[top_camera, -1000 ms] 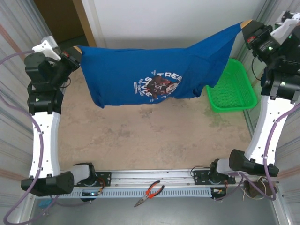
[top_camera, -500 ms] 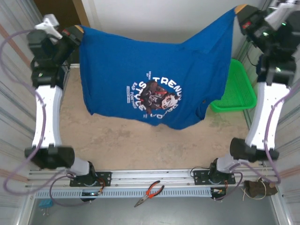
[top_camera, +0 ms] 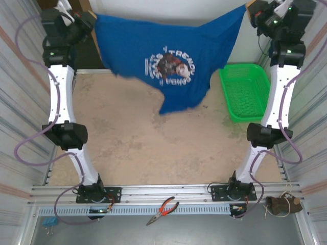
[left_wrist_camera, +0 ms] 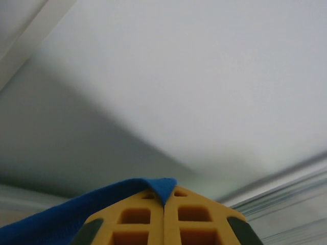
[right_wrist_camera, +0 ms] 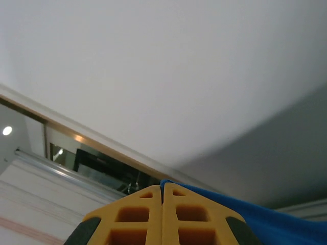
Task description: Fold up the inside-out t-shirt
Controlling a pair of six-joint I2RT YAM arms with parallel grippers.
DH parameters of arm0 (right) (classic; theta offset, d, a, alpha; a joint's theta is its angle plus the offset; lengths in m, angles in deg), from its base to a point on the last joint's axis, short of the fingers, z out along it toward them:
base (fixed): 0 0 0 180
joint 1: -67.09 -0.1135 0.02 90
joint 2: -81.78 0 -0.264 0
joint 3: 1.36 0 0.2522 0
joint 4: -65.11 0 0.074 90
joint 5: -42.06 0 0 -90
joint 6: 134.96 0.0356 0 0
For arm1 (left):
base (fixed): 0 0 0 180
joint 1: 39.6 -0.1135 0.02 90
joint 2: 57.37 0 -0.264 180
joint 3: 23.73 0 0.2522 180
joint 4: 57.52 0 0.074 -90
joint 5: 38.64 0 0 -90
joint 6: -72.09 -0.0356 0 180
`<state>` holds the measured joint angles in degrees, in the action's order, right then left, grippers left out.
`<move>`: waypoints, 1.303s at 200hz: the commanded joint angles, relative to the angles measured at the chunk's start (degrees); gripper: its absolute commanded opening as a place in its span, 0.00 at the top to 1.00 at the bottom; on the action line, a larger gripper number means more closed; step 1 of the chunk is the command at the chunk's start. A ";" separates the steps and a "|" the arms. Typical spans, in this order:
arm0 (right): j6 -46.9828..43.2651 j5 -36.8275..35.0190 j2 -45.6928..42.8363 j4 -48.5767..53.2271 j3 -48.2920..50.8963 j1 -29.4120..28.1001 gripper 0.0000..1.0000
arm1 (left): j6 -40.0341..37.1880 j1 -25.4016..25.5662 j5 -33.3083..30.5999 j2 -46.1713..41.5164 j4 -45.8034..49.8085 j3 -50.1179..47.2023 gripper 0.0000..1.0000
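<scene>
Above the table [top_camera: 133, 138], left tool [left_wrist_camera: 164, 198] and right tool [right_wrist_camera: 162, 190] pinch the t-shirt [top_camera: 133, 46]; its print [top_camera: 172, 64] reads "TREND".

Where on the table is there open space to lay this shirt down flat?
The broad tan tabletop is bare between the left arm and the right arm, from under the hanging t-shirt to the near rail. The far-right corner is taken by the green basket.

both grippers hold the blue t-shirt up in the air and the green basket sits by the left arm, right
No: the green basket sits by the right arm, as the top external view shows. The left gripper and right gripper do hold the blue t-shirt up in the air.
</scene>
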<state>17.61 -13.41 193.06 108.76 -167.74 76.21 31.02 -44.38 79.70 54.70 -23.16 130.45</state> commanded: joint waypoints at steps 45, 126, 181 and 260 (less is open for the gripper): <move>-6.93 -0.43 -23.39 -4.94 28.14 -0.54 1.00 | -2.38 -0.49 1.53 -17.95 -8.71 -28.28 1.00; -13.17 -8.58 -61.27 -0.56 85.09 -6.34 1.00 | -5.90 -1.42 4.16 -39.01 -14.37 -75.06 1.00; -17.06 -9.84 -65.67 10.88 84.02 -8.64 1.00 | -11.80 -1.64 4.79 -45.80 -5.22 -81.20 1.00; -11.26 -16.63 -83.15 21.01 113.28 -14.49 1.00 | -11.19 -1.62 4.72 -54.72 -2.90 -103.15 1.00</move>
<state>3.23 -26.99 114.44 126.33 -57.82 62.33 20.25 -45.60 83.94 2.63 -26.13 30.65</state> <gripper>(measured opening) 0.042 0.045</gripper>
